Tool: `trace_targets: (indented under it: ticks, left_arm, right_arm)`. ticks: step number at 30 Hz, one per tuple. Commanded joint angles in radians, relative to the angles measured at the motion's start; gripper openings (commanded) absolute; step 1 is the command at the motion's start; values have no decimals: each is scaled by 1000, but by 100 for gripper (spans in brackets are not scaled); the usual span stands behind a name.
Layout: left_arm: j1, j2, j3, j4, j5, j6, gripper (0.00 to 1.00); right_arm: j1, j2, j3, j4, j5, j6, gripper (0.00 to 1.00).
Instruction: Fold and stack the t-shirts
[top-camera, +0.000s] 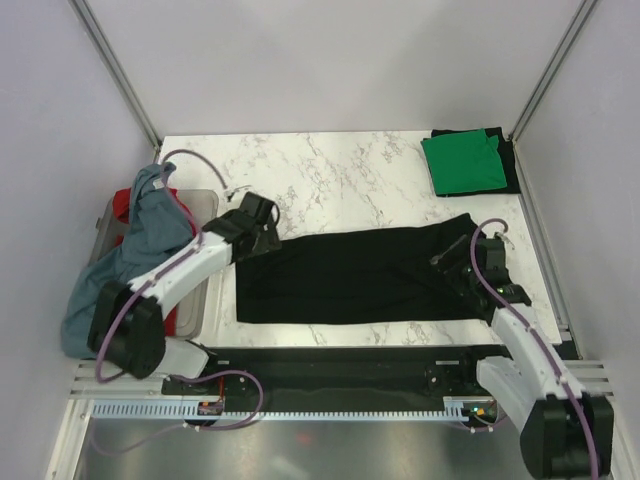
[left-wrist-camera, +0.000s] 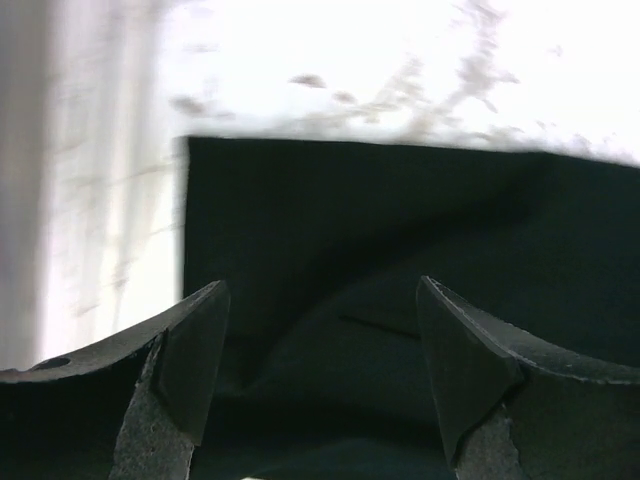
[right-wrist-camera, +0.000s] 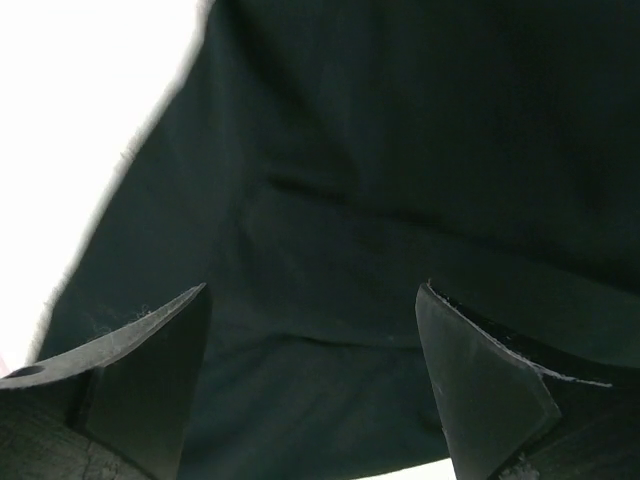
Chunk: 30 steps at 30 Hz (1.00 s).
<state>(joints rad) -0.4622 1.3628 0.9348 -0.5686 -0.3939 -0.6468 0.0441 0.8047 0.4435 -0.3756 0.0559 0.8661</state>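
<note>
Spread flat across the middle of the marble table (top-camera: 340, 170): the black t-shirt (top-camera: 350, 275), long axis running left to right, one end toward each arm.

At its left end, over the far corner: the left gripper (top-camera: 262, 228), jaws wide apart, nothing pinched. Looks down in its wrist view on the straight cloth edge, bare marble beyond.

At its right end, over the wider, rumpled part: the right gripper (top-camera: 455, 262), likewise spread wide and holding nothing, dark cloth filling the gap below its fingers.

Judging by this, a two-handed fold along the long axis. Each end falls to the arm already over it, neither nearer the middle.

In the far right corner, well apart from the spread shirt: a folded green t-shirt (top-camera: 462, 162) resting on something black, likely another folded shirt, though hard to tell.

At the left edge: a translucent bin (top-camera: 203, 197), with a grey-blue t-shirt (top-camera: 150, 225) draped over its rim and spilling toward the near side, and a red t-shirt (top-camera: 122, 205) showing beneath it.
</note>
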Motion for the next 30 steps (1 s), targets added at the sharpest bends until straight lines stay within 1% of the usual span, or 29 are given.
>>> trace_targets:
  ticks: [1, 3, 4, 7, 10, 13, 14, 15, 16, 17, 18, 19, 20, 21, 22, 23, 25, 26, 27, 29, 30]
  left_arm:
    - [-61, 177, 107, 53, 119, 91, 82]
    - [-84, 260, 151, 39, 147, 110, 82]
    - [-88, 330, 166, 23, 150, 108, 82]
    - [-93, 428, 187, 4, 164, 96, 81]
    - [-93, 447, 168, -7, 162, 79, 81]
    - [-93, 423, 124, -28, 168, 56, 80]
    - [-93, 382, 80, -28, 179, 30, 80]
    - [-99, 359, 53, -25, 190, 15, 80]
    - [-105, 337, 30, -28, 200, -2, 80]
    - [-125, 293, -17, -25, 208, -28, 80]
    - [-136, 273, -36, -27, 217, -42, 80]
    - [-147, 251, -54, -28, 224, -53, 80]
    - [-168, 233, -85, -27, 228, -71, 80]
    - [-177, 202, -99, -27, 233, -80, 80]
    - [-187, 191, -109, -28, 239, -92, 80]
    - [-203, 180, -125, -28, 243, -99, 80]
    - [-216, 156, -134, -30, 262, -112, 80]
    - [-231, 148, -145, -30, 267, -117, 80]
    - [-237, 136, -151, -30, 279, -123, 80]
    - [-265, 119, -166, -28, 293, -155, 80]
    - [-277, 114, -171, -25, 299, -168, 80]
  right_arm:
    - [25, 123, -45, 142, -162, -6, 91]
    - [37, 187, -55, 182, -172, 8, 92]
    - [49, 209, -58, 188, -174, 11, 93]
    - [68, 312, -46, 221, -186, 14, 95]
    - [72, 419, -23, 280, -231, 14, 98]
    - [83, 565, 52, 310, -277, -4, 98]
    - [88, 606, 76, 332, -290, -10, 98]
    - [97, 695, 137, 340, -301, -16, 98]
    - [118, 741, 174, 343, -329, -22, 98]
    - [131, 836, 213, 342, -346, -33, 98]
    - [160, 884, 286, 340, -364, -35, 98]
    - [178, 927, 320, 346, -414, -29, 98]
    - [197, 1008, 354, 348, -435, -12, 98]
    - [218, 1042, 410, 353, -456, 0, 98]
    - [262, 1074, 434, 368, -470, 14, 98]
    - [284, 1128, 458, 368, -478, 39, 98]
    - [324, 1177, 546, 368, -481, 45, 98]
    - [329, 1227, 576, 368, -476, 47, 98]
    - [330, 1251, 640, 362, -475, 41, 98]
    - [327, 1321, 717, 302, -459, 16, 98]
    - [326, 1347, 813, 269, -430, -24, 98]
